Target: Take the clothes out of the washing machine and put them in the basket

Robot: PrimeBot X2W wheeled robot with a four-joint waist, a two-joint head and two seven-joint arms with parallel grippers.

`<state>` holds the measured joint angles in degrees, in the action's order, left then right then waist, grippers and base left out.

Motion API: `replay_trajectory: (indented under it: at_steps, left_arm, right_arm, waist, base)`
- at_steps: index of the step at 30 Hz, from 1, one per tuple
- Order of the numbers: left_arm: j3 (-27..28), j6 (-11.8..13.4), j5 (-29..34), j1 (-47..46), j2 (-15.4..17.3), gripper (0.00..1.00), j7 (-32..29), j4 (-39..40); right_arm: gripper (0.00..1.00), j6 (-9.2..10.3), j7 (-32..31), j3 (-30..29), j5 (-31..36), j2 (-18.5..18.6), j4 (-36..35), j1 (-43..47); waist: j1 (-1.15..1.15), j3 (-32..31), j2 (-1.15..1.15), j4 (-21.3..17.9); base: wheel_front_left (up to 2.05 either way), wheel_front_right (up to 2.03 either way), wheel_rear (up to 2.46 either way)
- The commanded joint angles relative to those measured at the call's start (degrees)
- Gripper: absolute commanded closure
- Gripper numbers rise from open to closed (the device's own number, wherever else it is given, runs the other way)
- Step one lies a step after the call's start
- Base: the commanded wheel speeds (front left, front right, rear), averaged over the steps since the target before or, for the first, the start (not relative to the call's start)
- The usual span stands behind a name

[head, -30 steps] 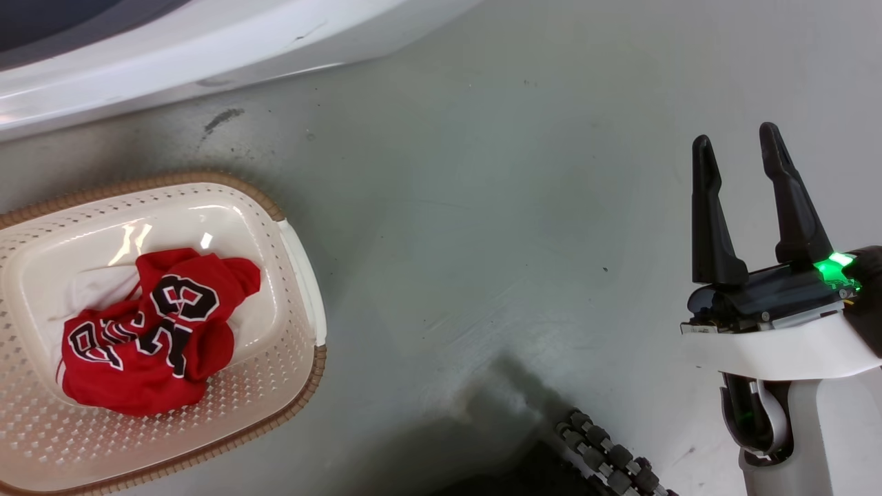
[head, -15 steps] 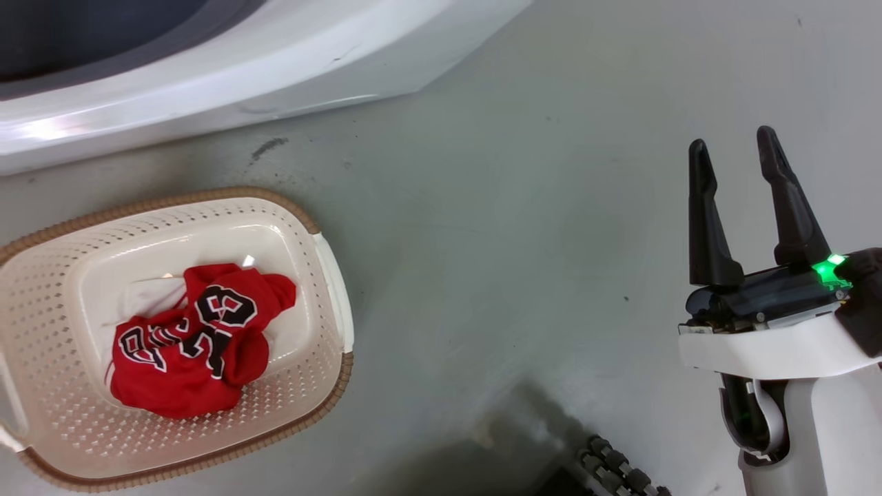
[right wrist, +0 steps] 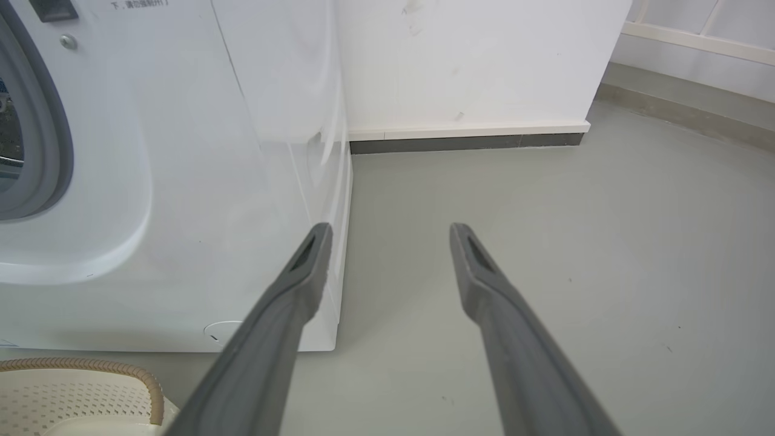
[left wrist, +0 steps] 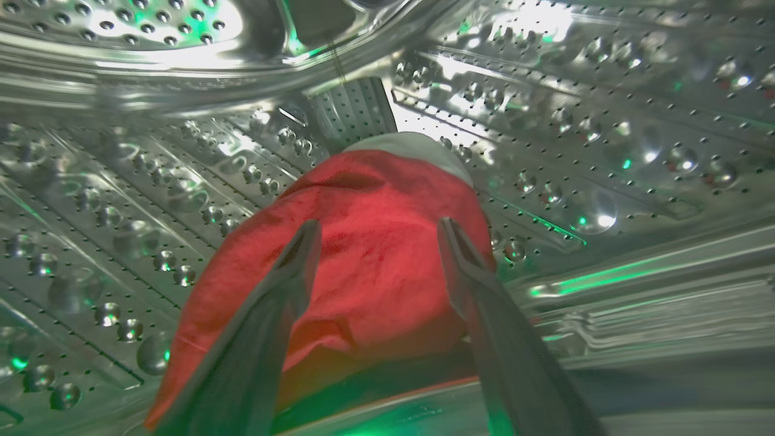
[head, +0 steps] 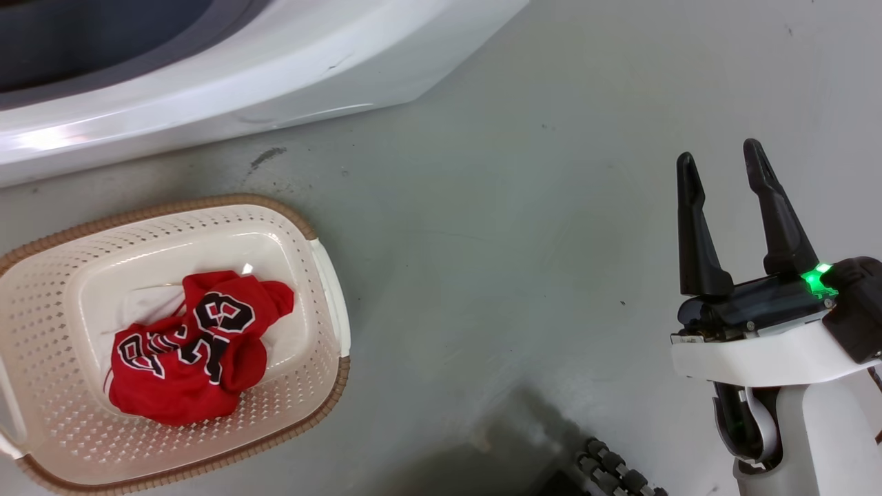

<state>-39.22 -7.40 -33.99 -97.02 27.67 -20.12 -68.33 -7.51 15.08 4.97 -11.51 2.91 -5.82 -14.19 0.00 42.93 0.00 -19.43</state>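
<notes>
Red jersey [left wrist: 387,181]: in steel drum [left wrist: 605,139].
Left end effector [left wrist: 378,223]: spread, empty; drive it deeper, pinch a fold.
Right end effector [head: 717,149]: spread, empty.

Grey floor [head: 482,241], dark scuff [head: 267,157]; white wall [right wrist: 472,54], dark skirting strip [right wrist: 466,143] below.
</notes>
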Motion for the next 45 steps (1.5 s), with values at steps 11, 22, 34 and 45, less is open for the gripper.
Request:
replay_trajectory:
  at_steps: [11,22,34,45]
  left_arm:
    - [-2.69,-0.01,-2.00,-2.13,2.17,0.00,-7.51,-0.92]
    - [-3.99,0.06,-1.74,-1.65,2.46,0.00,-8.13,-3.15]
    - [-5.07,0.01,-2.19,-2.54,2.61,1.00,-7.14,-3.44]
    - [-5.56,0.20,-1.85,-3.60,2.51,1.00,1.65,-2.75]
  right_arm:
    - [0.00,0.04,0.13,0.37,-2.11,-0.06,-0.75,-0.52]
    - [0.00,0.04,0.13,0.26,-2.40,-0.06,-1.17,-0.54]
    - [0.00,0.04,0.13,0.64,-2.22,-0.06,-1.19,-0.84]
    - [0.00,0.04,0.13,0.44,-1.38,-0.05,-0.73,-0.51]
  waist:
    - [0.00,4.46,0.00,-2.69]
    - [0.00,6.38,0.00,-3.28]
    - [0.00,6.56,0.00,-3.26]
    - [0.00,3.83,0.00,-1.84]
  base:
    - [0.00,0.00,0.00]
    - [0.00,0.00,0.00]
    - [0.00,0.00,0.00]
    - [0.00,0.00,0.00]
